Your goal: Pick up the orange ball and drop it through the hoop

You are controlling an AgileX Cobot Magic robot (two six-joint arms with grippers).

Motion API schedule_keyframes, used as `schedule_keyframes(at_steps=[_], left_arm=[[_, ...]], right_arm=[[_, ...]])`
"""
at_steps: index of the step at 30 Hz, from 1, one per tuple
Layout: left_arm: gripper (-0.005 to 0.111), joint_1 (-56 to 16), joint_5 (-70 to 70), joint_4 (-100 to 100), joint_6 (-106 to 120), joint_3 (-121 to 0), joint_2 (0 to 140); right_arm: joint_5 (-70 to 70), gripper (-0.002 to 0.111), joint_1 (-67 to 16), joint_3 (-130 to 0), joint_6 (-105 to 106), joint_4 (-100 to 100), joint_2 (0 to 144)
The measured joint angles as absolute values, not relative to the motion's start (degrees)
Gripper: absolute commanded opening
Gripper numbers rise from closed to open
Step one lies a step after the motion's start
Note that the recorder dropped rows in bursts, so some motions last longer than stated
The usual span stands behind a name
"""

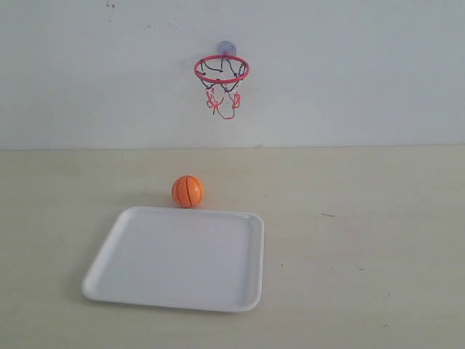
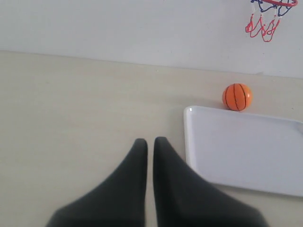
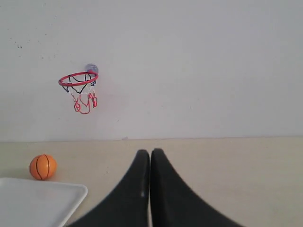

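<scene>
The orange ball (image 1: 187, 191) rests on the table just behind the far edge of a white tray (image 1: 174, 258). It also shows in the left wrist view as the orange ball (image 2: 237, 97) and in the right wrist view as the orange ball (image 3: 43, 167). The hoop (image 1: 221, 70) hangs on the wall by its suction cup, above and behind the ball. My left gripper (image 2: 150, 142) is shut and holds nothing, well short of the ball. My right gripper (image 3: 150, 152) is shut too, far to the ball's side. Neither arm shows in the exterior view.
The white tray (image 2: 246, 151) lies flat on the beige table in front of the ball. A plain white wall (image 1: 363, 73) rises at the table's far edge. The hoop's net (image 3: 83, 101) hangs loose below the red ring.
</scene>
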State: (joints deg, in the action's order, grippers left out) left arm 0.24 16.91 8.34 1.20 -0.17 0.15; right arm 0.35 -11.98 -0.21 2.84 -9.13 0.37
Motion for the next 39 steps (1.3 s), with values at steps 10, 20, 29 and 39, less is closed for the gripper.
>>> schedule_keyframes(at_steps=[10,20,29,39], left_arm=[[0.004,0.2,16.9,8.3,1.2,-0.2,0.2],[0.004,0.2,16.9,8.3,1.2,-0.2,0.2],[0.004,0.2,16.9,8.3,1.2,-0.2,0.2],[0.004,0.2,16.9,8.3,1.2,-0.2,0.2]], right_arm=[[13.3,0.000,-12.0,0.0,0.6,-3.3,0.3],[20.6,0.000,-12.0,0.1,2.8,-3.2,0.3],[20.6,0.000,-7.5,0.1,2.5,-2.8,0.3],[20.6,0.000,-2.9,0.1,2.0,-2.8,0.3]])
